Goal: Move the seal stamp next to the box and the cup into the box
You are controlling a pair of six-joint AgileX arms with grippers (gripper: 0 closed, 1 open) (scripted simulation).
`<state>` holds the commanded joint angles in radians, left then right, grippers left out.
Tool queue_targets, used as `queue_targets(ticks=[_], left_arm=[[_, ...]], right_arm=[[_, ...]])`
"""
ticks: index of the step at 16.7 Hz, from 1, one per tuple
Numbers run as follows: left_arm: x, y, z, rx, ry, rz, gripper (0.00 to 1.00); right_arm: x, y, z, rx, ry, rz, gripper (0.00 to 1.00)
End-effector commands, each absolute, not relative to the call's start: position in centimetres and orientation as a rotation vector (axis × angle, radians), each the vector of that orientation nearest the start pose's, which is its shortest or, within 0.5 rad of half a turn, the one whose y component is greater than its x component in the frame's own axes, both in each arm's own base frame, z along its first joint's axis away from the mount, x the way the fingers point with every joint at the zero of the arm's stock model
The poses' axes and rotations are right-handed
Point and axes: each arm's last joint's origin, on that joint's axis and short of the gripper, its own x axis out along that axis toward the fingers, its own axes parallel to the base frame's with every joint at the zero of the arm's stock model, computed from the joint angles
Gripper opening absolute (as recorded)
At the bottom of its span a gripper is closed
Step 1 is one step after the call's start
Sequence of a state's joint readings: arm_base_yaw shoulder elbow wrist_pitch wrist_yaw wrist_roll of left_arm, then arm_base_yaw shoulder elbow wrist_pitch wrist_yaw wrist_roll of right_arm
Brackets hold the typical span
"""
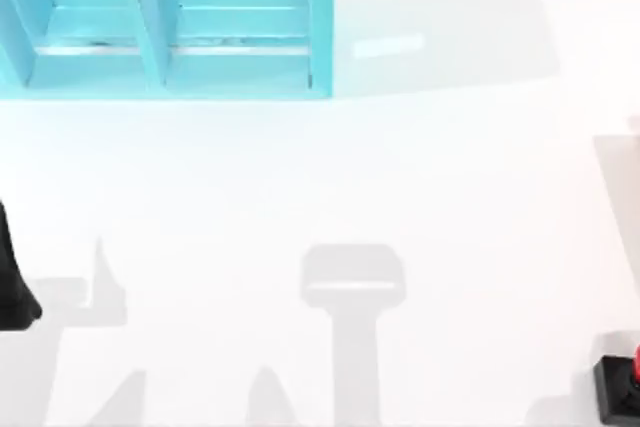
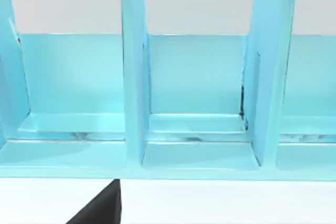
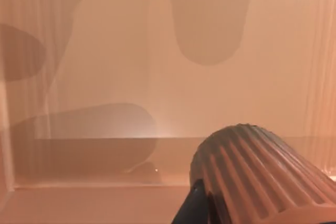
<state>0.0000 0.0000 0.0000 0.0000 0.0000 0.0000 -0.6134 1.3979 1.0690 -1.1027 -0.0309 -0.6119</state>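
Two blue compartments of a rack [image 1: 170, 22] fill the table's [image 1: 330, 177] far left in the top view, split by an upright divider, and nothing stands inside them. From the left wrist view the same rack [image 2: 199, 98] is seen head-on, with three bays between upright dividers, bare floors, and the white table below its front edge. A black part of the left arm [image 1: 12, 282] pokes in at the table's left edge, well short of the rack; whether its fingers are spread or closed cannot be told.

At the table's near right corner stands the stamp [image 1: 622, 387], with its black base and a sliver of red knob cut off by the edge of the top view. A faint shadow on the table runs along the right edge above it, just beyond the stamp; I cannot tell for sure that it is the box's.

The right wrist view looks into a tan, flat-walled box [image 3: 157, 77], with shadows across its back wall and floor. The ribbed brown cup [image 3: 262, 177] lies close to the camera, tilted, within those walls. A dark finger [image 3: 191, 208] touches the cup's side, and the grip looks closed on the cup, though only that one finger is visible.
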Motion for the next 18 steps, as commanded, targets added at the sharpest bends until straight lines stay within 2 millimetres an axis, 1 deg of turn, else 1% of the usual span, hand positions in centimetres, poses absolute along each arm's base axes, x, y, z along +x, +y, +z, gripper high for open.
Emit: queue_targets(ticks=[6, 18], left_arm=[[10.6, -0.1, 16.0, 0.000, 0.000, 0.000, 1.00], [10.6, -0.1, 16.0, 0.000, 0.000, 0.000, 1.00]], right_arm=[[20.4, -13.8, 23.6, -0.042, 1.441, -0.036, 0.00], [20.6, -14.1, 18.5, -0.043, 1.435, -0.046, 0.00]])
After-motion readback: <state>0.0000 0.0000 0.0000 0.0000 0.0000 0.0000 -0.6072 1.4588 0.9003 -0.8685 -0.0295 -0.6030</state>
